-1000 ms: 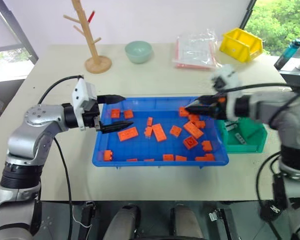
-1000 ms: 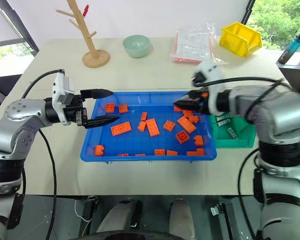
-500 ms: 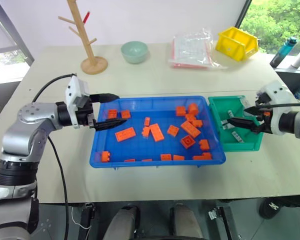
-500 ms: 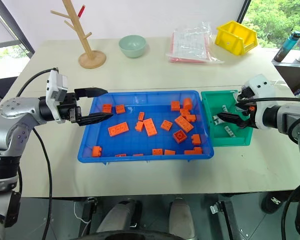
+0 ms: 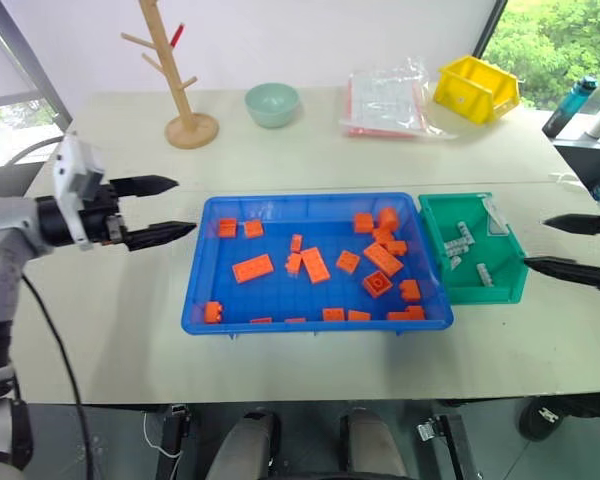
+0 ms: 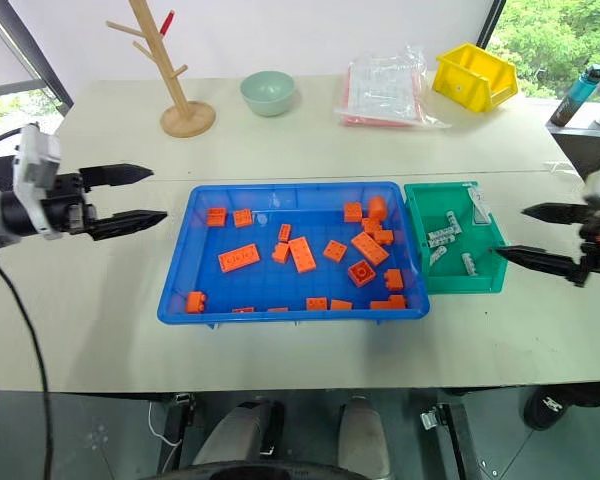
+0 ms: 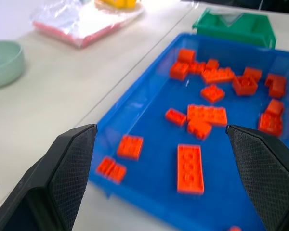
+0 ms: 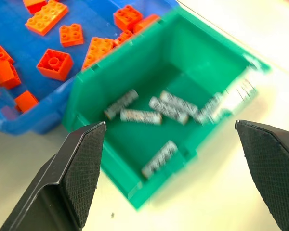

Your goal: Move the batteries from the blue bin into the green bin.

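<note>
With the batteries [image 8: 139,116] lying in the green bin [image 6: 416,262] and only orange bricks [image 5: 253,268] visible in the blue bin [image 5: 202,300], both the left gripper [image 5: 158,209] and the right gripper [image 6: 538,238] hang released and empty — best kept wide of the bins, after one check among the bricks.

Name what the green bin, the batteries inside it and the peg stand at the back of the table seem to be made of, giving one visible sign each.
Green bin: likely moulded plastic, one even colour.
Batteries: probably metal-cased, silver-grey with dark print.
Peg stand: apparently wood, pale tan and matte.
</note>
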